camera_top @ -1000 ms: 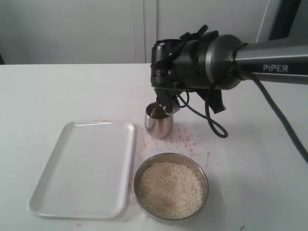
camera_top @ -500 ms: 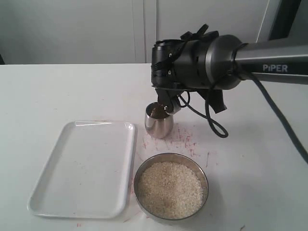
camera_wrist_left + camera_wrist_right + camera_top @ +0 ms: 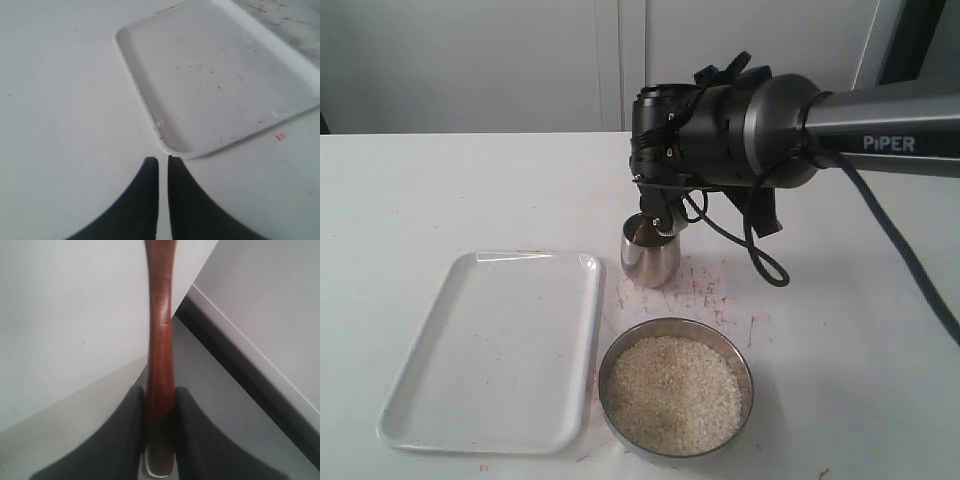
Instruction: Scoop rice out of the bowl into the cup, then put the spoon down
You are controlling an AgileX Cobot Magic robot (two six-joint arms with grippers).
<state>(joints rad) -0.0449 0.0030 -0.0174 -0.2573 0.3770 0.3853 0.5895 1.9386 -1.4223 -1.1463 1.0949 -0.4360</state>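
the right fingers [image 3: 125,440], clamped on the wooden spoon [image 3: 159,340], seem to be tipping it into the steel cup [image 3: 650,265] just below; next, lift clear without nudging the cup.

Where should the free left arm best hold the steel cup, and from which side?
Probably its rounded wall below the rim, coming from the tray side: the cup stands upright, and the right gripper with the spoon hangs over its mouth.

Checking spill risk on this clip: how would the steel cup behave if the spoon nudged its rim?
The cup would probably shift a little rather than tip: its bottom looks flat and nothing braces it. Its polished steel wall would likely slide readily on the smooth table.
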